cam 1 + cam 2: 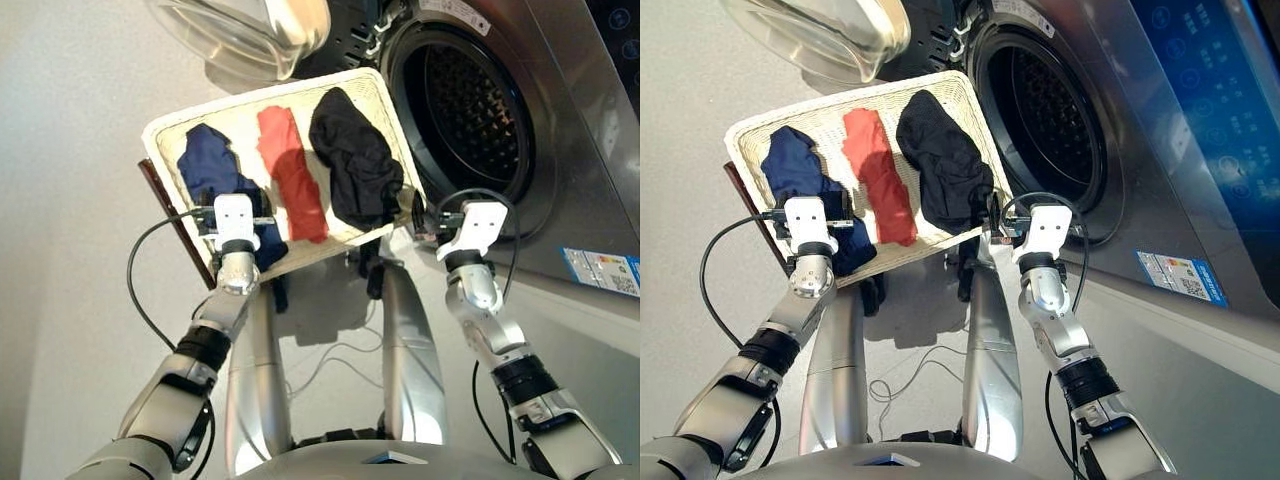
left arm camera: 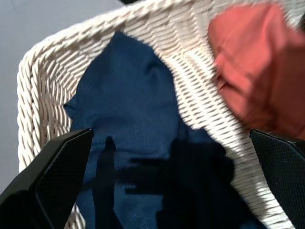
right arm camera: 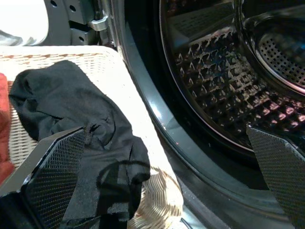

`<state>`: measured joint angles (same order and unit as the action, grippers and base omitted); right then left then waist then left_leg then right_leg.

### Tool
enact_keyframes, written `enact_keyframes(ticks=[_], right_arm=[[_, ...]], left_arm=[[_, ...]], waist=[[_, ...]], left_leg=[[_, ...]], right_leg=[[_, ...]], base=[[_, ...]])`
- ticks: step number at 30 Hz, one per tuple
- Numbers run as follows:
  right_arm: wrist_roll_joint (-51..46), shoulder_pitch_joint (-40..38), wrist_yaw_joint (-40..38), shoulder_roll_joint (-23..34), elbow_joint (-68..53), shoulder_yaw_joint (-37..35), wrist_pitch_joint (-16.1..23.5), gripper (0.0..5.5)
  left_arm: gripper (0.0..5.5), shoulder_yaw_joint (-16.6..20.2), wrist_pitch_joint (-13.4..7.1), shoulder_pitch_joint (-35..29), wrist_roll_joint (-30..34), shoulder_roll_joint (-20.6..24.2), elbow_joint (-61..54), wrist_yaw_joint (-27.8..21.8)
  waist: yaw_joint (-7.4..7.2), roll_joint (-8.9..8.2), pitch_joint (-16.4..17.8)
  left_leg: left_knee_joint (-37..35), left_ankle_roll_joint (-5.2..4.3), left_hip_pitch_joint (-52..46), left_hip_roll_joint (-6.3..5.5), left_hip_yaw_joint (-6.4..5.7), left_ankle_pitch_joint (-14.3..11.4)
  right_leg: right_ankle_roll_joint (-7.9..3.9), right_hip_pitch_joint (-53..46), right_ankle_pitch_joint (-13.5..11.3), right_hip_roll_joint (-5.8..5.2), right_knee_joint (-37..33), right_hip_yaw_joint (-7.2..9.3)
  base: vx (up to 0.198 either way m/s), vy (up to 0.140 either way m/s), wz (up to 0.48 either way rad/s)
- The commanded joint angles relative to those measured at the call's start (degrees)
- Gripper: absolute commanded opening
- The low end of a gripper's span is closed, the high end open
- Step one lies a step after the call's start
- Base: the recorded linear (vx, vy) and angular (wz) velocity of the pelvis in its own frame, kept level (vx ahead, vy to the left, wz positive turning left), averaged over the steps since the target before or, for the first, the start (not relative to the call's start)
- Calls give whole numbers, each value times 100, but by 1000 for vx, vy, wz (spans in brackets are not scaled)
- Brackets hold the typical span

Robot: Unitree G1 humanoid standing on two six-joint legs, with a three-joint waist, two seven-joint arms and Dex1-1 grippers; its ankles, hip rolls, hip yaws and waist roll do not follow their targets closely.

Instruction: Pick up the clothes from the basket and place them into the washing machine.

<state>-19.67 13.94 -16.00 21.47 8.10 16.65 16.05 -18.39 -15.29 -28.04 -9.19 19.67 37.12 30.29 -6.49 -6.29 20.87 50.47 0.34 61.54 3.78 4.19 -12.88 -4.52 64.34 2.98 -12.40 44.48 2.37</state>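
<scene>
Nothing loaded yet: navy, red-orange and black garments lie in the basket, washing machine drum bare, left tool and right tool both released, empty.

Navy, red-orange, black clothes in basket, washing machine door open

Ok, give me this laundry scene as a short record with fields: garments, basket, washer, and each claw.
garments: navy garment, red-orange garment and black garment, side by side in the basket
basket: cream wicker basket, in front of the porthole
washing machine: washing machine, door swung open, no clothes seen in the drum
left claw: left claw open over the navy garment
right claw: right claw open, at the black garment's near end
</scene>
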Motion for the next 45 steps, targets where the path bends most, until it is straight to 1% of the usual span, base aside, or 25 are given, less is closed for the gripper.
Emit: enact_keyframes(ticks=[1,2,6,8,9,11,13,16,17,20,22,23,25,26,27,29,30,31,32,37,41,45], right_arm=[[-71,-162,6,91,-507,-112,477,550],[-73,-158,30,102,-532,-91,477,550],[-122,-199,125,155,-680,-73,484,550],[-143,-218,174,176,-724,-78,494,550],[-139,-229,204,200,-752,-74,483,550],[-170,-243,238,202,-805,-69,483,550],[-227,-270,281,205,-840,-36,484,550],[-261,-312,349,237,-930,-4,448,550],[-283,-308,378,251,-961,20,433,550],[-328,-309,447,322,-1019,42,399,550],[-375,-325,505,347,-1106,73,382,550],[-386,-341,534,376,-1151,68,362,550],[-413,-363,571,412,-1166,61,355,550],[-432,-383,574,420,-1200,45,357,550],[-461,-388,590,422,-1194,41,361,550],[-512,-381,598,433,-1204,48,395,550],[-526,-374,587,437,-1199,51,401,550],[-537,-372,575,446,-1209,42,411,550],[-552,-356,569,443,-1210,46,417,550],[-567,-347,520,433,-1207,43,439,550],[-528,-373,498,430,-1179,65,447,550],[-429,-355,476,452,-1100,71,437,550]], left_arm=[[550,-188,48,-127,334,-102,440,306],[550,-192,101,-204,404,-84,595,379],[550,-243,82,-316,263,-144,990,338],[550,-246,78,-347,214,-153,1173,317],[550,-223,119,-379,169,-162,1284,325],[550,-201,135,-444,30,-204,1572,325],[550,-195,175,-541,-135,-254,1892,293],[550,-176,256,-659,-320,-296,2323,217],[550,-189,318,-743,-359,-299,2508,187],[550,-199,376,-888,-448,-229,2764,81],[550,-146,372,-944,-599,-178,2868,46],[513,-121,385,-983,-677,-170,2854,30],[280,-96,361,-1009,-738,-146,2856,11],[179,-89,347,-1007,-742,-135,2798,33],[162,-72,332,-1012,-739,-110,2771,48],[170,-36,266,-1021,-758,-60,2670,125],[149,-34,250,-1019,-752,-52,2613,145],[52,-31,222,-1021,-747,-29,2566,158],[0,-34,186,-1037,-751,1,2527,179],[0,19,159,-1023,-738,100,2490,238],[0,60,135,-922,-660,86,2333,298],[0,75,47,-737,-546,34,1925,365]], waist=[[-60,169,-407],[-73,157,-413],[-127,140,-445],[-145,139,-472],[-159,142,-489],[-183,124,-523],[-217,105,-552],[-261,94,-589],[-278,84,-606],[-307,65,-637],[-317,57,-644],[-322,58,-643],[-323,64,-641],[-321,67,-647],[-317,68,-640],[-310,73,-634],[-305,79,-620],[-300,80,-605],[-295,82,-599],[-273,55,-584],[-246,40,-546],[-192,65,-552]], left_leg=[[-37,-61,400,135,-355,216],[-44,-60,404,149,-352,215],[-50,-58,445,152,-360,234],[-70,-59,475,144,-359,246],[-73,-63,504,149,-365,252],[-64,-65,540,156,-381,253],[-53,-67,565,164,-379,257],[-46,-69,586,178,-372,255],[-40,-68,599,180,-374,254],[-24,-72,630,192,-371,246],[23,-71,659,197,-374,229],[90,-66,696,191,-375,203],[230,-53,761,181,-379,148],[298,-47,791,177,-378,113],[372,-42,827,176,-389,80],[539,-21,921,186,-405,4],[593,-12,961,182,-411,-20],[645,-1,1008,181,-414,-38],[717,12,1085,163,-419,-59],[955,36,1336,175,-465,-128],[1071,68,1416,169,-450,-189],[1021,73,1411,139,-437,-176]], right_leg=[[47,-51,347,-41,204,-142],[43,-40,335,-25,200,-148],[38,-1,325,-31,198,-144],[42,23,326,-16,187,-141],[42,56,325,-6,186,-138],[45,98,327,13,193,-144],[41,121,326,11,198,-136],[41,152,317,23,200,-141],[39,170,305,34,204,-148],[35,206,293,55,208,-171],[38,229,309,67,250,-177],[45,259,332,78,306,-187],[59,323,384,85,431,-208],[74,358,414,92,490,-226],[83,398,441,90,565,-243],[106,493,515,80,717,-292],[115,537,530,78,770,-309],[125,581,544,74,819,-316],[126,645,557,81,869,-340],[153,874,645,85,1100,-373],[164,949,678,82,1190,-389],[165,954,669,60,1144,-365]], base=[[0,0,0],[0,0,0],[0,0,0],[0,0,0],[0,0,0],[0,0,0],[0,0,0],[0,0,0],[0,0,0],[0,0,0],[0,0,0],[0,0,0],[0,0,0],[0,0,0],[0,0,0],[0,0,0],[0,0,0],[0,0,0],[0,0,0],[0,0,0],[0,0,0],[0,0,0]])
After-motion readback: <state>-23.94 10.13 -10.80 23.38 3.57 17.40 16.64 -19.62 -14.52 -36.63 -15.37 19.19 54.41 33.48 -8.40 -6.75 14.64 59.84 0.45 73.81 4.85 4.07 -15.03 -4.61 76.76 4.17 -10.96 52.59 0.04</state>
